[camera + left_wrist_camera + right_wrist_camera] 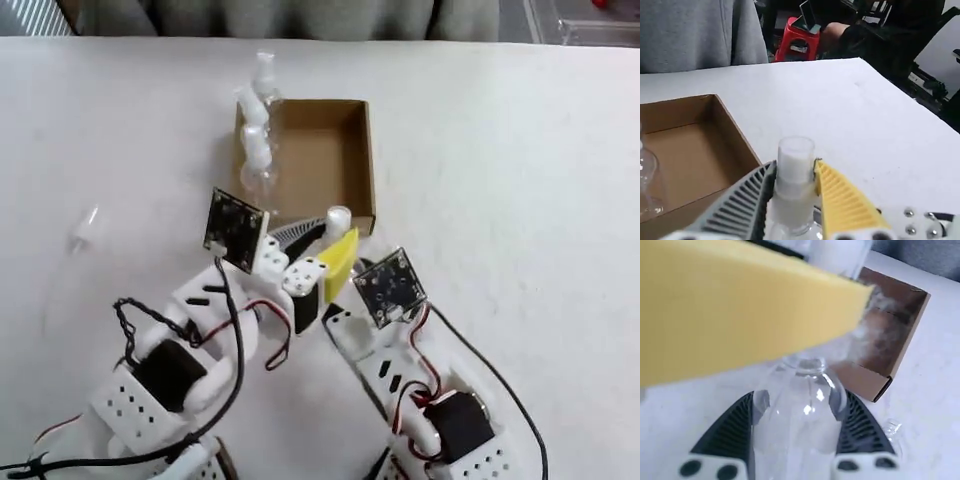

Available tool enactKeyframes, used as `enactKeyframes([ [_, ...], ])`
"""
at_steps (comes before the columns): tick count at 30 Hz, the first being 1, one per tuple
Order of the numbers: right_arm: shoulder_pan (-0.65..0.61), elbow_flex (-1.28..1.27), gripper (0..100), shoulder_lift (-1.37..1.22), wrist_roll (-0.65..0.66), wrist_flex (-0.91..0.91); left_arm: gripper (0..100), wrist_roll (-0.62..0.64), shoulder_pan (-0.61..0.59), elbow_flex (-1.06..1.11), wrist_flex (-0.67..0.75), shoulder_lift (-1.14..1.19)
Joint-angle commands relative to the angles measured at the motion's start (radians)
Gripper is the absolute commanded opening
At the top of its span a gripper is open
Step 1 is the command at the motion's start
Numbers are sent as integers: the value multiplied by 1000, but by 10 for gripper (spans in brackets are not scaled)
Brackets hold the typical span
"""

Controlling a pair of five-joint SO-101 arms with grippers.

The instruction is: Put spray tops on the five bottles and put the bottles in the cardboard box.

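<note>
My left gripper (795, 172), with one grey and one yellow finger, is shut on a white spray top (795, 162), which sits at the neck of a clear bottle (799, 425). My right gripper (800, 400) is shut on that bottle's body, its black fingers (735, 427) on either side. In the high view both grippers meet just in front of the cardboard box (355, 160), with the spray top (338, 215) at its near wall. Bottles with spray tops (258, 140) stand along the box's left wall.
A loose white spray top (85, 230) lies on the table at the far left. The rest of the box floor (685, 150) is bare. Open white table (520, 180) lies to the right of the box. Chairs and a person sit beyond the table's far edge.
</note>
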State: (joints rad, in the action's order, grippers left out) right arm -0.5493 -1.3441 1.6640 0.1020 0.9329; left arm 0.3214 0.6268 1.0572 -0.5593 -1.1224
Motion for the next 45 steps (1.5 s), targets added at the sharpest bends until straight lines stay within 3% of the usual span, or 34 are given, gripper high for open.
enactKeyframes([
  [1,30,14,16,10,-11,-31,20,-9,8,-3,29,2],
  [12,79,12,16,33,-12,-44,39,-8,42,-3,34,2],
  [20,81,11,16,33,-12,-42,325,-3,44,38,32,2],
  [24,79,9,16,31,-12,-41,372,-3,42,40,32,-5],
  [28,79,9,16,25,-12,-45,372,-3,42,48,14,-105],
  [34,85,9,16,25,-12,-47,352,-12,41,38,-158,-323],
  [38,125,14,16,25,-12,-54,238,-12,-1,44,-146,-384],
  [42,206,9,16,24,-12,-119,14,-12,-24,35,-97,-340],
  [45,239,9,16,22,-14,-166,43,-12,-21,8,-129,-292],
])
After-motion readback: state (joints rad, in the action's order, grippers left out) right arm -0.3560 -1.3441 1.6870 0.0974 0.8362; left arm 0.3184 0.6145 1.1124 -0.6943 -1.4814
